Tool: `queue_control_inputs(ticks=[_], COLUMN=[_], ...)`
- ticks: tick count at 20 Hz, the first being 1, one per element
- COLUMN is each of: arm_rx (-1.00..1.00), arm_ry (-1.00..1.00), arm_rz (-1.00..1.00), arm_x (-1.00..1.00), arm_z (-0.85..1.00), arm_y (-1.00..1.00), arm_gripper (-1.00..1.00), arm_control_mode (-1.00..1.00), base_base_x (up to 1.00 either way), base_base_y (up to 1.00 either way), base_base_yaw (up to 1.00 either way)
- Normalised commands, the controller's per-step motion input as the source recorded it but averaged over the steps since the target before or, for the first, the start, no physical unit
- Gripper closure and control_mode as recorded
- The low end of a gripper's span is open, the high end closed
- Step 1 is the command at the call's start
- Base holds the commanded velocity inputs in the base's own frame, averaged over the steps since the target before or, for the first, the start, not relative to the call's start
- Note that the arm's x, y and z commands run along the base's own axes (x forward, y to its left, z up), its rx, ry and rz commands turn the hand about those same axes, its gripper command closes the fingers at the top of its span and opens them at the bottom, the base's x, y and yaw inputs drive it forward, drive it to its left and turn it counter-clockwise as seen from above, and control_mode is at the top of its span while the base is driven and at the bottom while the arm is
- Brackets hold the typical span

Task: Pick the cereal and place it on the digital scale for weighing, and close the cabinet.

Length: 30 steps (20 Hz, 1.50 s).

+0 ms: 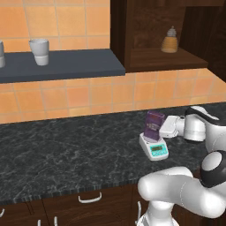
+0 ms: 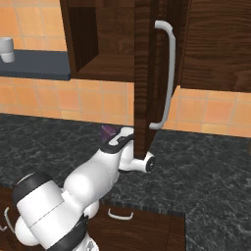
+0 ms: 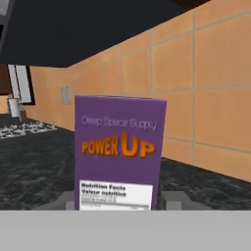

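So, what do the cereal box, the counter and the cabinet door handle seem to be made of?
Cereal box: likely printed cardboard, matte purple with flat lettering and a pale label.
Counter: looks like polished dark stone, with pale veining.
Cabinet door handle: probably brushed metal, silver-grey with soft highlights.

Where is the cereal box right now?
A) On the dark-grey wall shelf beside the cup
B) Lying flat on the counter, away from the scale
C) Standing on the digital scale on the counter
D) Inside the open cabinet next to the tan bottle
C: in the left base view the purple cereal stands upright on the top plate of the digital scale, with the claw right beside it.
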Motion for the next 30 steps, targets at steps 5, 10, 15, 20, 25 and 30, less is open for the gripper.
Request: queue_control_inputs(ticks=[5,10,15,20,25,30], arm_rx=[0.0,0.0,0.0,0.01,0.0,-0.1], arm_ry=[-0.04,-0.09,-0.14,-0.21,-0.22,-0.26], arm_rz=[0.0,0.0,0.0,0.0,-0.04,-0.29], arm_x=[-0.02,-0.18,-0.4,-0.48,-0.56,-0.54], arm_z=[0.0,0.0,0.05,0.29,0.47,0.72], arm_y=[0.0,-0.06,-0.18,-0.24,-0.06,0.11], arm_gripper=[-1.0,-1.0,-1.0,-1.0,-1.0,-1.0], arm_control_mode=[-1.0,-1.0,-1.0,-1.0,-1.0,-1.0], base_base_x=[0.0,0.0,0.0,0.0,0.0,0.0], base_base_y=[0.0,0.0,0.0,0.0,0.0,0.0], base_base_yaw=[0.0,0.0,0.0,0.0,0.0,0.0])
